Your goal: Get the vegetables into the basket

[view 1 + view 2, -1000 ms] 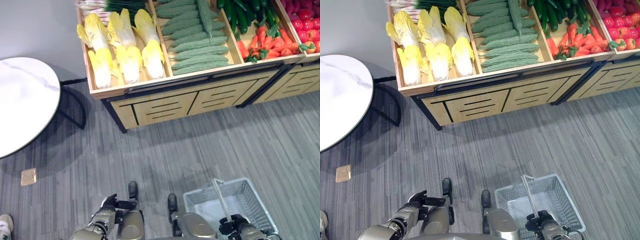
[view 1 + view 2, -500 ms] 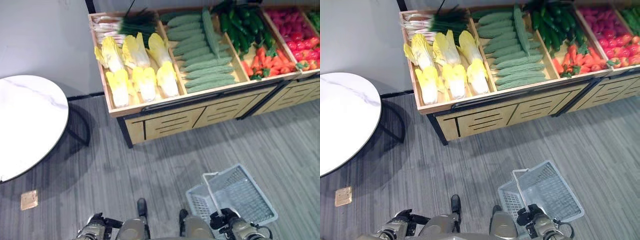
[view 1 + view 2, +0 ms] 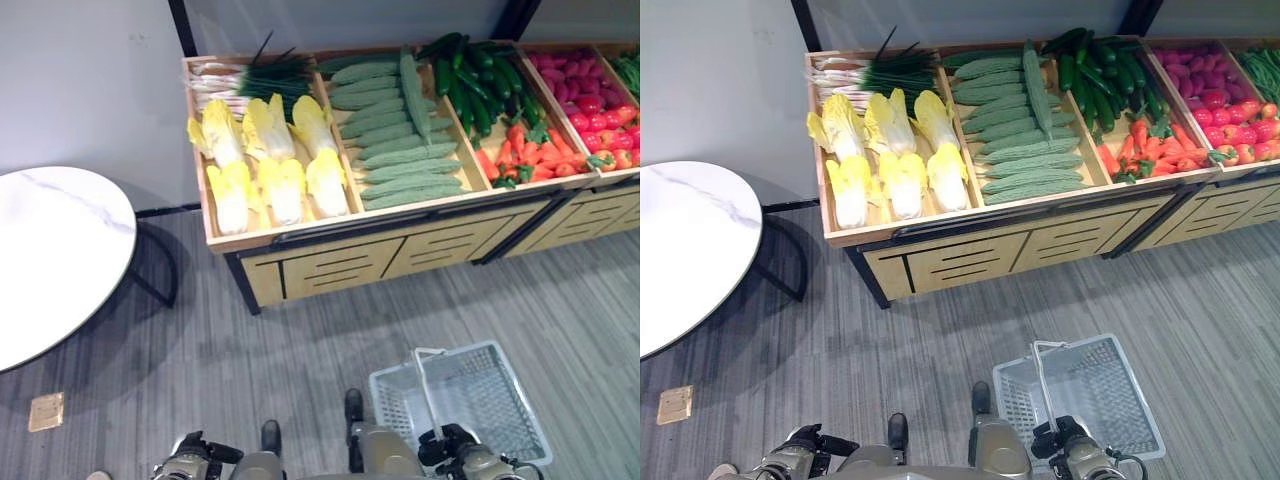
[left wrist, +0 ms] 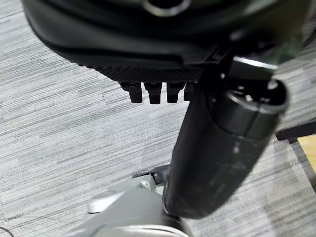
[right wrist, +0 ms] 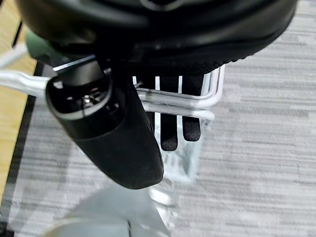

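Observation:
A wooden produce stand (image 3: 400,245) holds the vegetables: yellow-white cabbages (image 3: 265,165), pale green bumpy gourds (image 3: 400,130), dark cucumbers (image 3: 475,80), carrots (image 3: 530,155), red produce (image 3: 590,90) and spring onions (image 3: 250,75). An empty grey mesh basket (image 3: 480,395) hangs low over the floor near the stand's front. My right hand (image 3: 446,450) is shut on the basket handle (image 5: 173,101), its fingers (image 5: 169,136) curled round the metal bars. My left hand (image 3: 195,458) hangs over the carpet at the lower left, its fingers (image 4: 154,92) relaxed and holding nothing.
A round white marble table (image 3: 50,260) stands on the left beside the stand. A brass floor plate (image 3: 45,410) lies in the grey carpet (image 3: 300,350). A person's shoe (image 3: 720,470) shows at the bottom left edge.
The camera has moved: the stand sits lower in the picture and more of its back shows. The basket stays in my right hand. My left hand shows lower in the picture.

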You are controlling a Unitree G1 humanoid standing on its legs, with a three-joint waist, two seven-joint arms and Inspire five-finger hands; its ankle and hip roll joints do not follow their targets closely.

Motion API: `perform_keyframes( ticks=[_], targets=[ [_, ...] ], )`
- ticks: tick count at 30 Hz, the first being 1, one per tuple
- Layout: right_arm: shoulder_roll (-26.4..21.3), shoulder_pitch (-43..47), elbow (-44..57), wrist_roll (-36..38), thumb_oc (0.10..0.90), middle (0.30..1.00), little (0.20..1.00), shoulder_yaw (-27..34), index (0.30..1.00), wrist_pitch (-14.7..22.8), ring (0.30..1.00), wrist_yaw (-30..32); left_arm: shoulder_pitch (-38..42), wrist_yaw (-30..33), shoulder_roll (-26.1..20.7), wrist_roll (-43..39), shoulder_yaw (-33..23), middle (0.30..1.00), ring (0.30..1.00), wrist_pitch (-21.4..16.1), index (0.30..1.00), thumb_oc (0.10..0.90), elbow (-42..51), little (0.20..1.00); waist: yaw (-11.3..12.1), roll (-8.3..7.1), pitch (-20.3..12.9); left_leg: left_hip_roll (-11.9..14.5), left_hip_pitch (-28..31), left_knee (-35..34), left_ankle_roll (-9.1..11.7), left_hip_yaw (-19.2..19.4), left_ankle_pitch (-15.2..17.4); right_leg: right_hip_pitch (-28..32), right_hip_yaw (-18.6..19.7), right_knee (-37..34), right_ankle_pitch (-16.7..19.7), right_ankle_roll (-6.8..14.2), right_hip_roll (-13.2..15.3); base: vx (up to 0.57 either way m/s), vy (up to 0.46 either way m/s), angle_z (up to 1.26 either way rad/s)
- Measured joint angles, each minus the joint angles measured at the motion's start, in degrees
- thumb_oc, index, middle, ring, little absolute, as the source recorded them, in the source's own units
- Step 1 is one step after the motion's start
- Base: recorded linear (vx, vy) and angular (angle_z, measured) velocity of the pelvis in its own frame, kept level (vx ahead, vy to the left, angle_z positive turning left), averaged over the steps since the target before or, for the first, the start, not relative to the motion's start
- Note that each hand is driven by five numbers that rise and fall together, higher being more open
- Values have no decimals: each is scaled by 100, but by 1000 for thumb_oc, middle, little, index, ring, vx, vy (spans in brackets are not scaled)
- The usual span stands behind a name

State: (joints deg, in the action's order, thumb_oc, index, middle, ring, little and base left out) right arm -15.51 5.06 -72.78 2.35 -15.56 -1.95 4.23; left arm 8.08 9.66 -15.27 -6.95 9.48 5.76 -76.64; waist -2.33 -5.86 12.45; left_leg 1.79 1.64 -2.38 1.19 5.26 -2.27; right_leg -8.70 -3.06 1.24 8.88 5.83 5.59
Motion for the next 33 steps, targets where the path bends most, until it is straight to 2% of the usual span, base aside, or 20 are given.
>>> perform_keyframes(
  ticks=[9,12,13,15,16,17,18,20,22,23,25,30,33],
  targets=[
    [-77,-17,-64,-21,400,300,300,43,300,-33,300,71,129,46,23,268,336,1000,1000,-2,1000,900,261,1000,-11,153,76,13,67,72,31,-71,58,170,-54,-66,37,-59,6,21,-52,4],
    [-148,17,-21,-23,400,300,300,163,300,-22,300,109,119,159,15,265,455,1000,1000,-22,1000,900,887,1000,-2,271,132,-1,34,92,27,-141,59,182,-108,-65,26,-45,37,-13,-20,12],
    [-254,-4,65,-22,400,300,300,180,300,-18,300,132,-86,207,-15,252,449,1000,1000,-57,1000,900,1667,1000,3,376,164,-7,25,84,21,-188,50,211,-151,-64,26,-43,49,-12,-20,14],
    [-323,-27,58,-22,400,300,300,178,300,-14,300,175,-129,237,15,252,451,1000,1000,-266,1000,900,1796,1000,1,451,125,-8,30,63,15,-217,50,221,-176,-66,19,-42,49,-13,-23,10],
    [-358,-76,217,-23,400,300,300,287,300,-28,300,155,-299,244,-61,187,422,1000,1000,-115,1000,900,2478,1000,-24,489,137,-1,39,62,16,-254,41,252,-199,-83,20,-42,46,-2,-22,10],
    [-389,-199,424,-20,400,300,300,423,300,20,300,141,-650,213,-210,133,445,1000,1000,-129,1000,900,3363,1000,-43,507,152,4,22,56,14,-289,38,258,-226,-106,22,-42,42,3,-17,15],
    [-456,-320,553,-23,400,300,300,503,300,59,300,127,-937,130,-320,80,426,1000,1000,-327,1000,900,4163,1000,-13,538,165,12,31,38,19,-322,21,300,-276,-142,27,-46,39,7,-14,19],
    [-506,-352,442,-23,400,300,300,529,300,28,300,124,-898,87,-302,5,436,1000,1000,-585,1000,900,4287,1000,15,595,131,12,60,44,13,-340,24,365,-323,-161,25,-45,44,9,-21,12],
    [-520,-345,523,-29,400,300,300,681,300,10,300,46,-1175,-44,-350,-172,142,1000,1000,-367,1000,900,5057,1000,-13,605,125,22,70,12,-5,-352,38,371,-311,-201,26,-49,37,5,-9,-2],
    [-568,-364,564,-35,400,300,300,676,300,33,300,45,-1329,-120,-415,-279,66,1000,1000,-481,1000,900,5515,1000,8,616,120,20,71,-29,-7,-356,16,387,-316,-252,44,-64,31,0,0,0],
    [-586,-405,552,-35,400,300,300,687,300,-9,300,9,-1476,-162,-424,-436,-65,1000,1000,-460,1000,900,6008,1000,9,622,116,22,115,-39,-6,-372,0,439,-336,-287,49,-60,29,14,-21,6],
    [-590,-421,567,-36,400,300,300,756,300,-22,300,-72,-1593,-309,-556,-544,-270,1000,1000,-421,1000,900,6748,1000,38,628,111,12,175,-60,22,-377,-20,522,-337,-380,107,-25,30,3,-4,1],
    [-585,-436,567,-38,400,300,300,782,300,-22,300,-87,-1584,-347,-831,-455,-391,1000,1000,-353,1000,900,7143,1000,28,623,112,7,231,-83,34,-350,-27,580,-314,-477,149,-29,24,3,-3,-4]
  ],
)
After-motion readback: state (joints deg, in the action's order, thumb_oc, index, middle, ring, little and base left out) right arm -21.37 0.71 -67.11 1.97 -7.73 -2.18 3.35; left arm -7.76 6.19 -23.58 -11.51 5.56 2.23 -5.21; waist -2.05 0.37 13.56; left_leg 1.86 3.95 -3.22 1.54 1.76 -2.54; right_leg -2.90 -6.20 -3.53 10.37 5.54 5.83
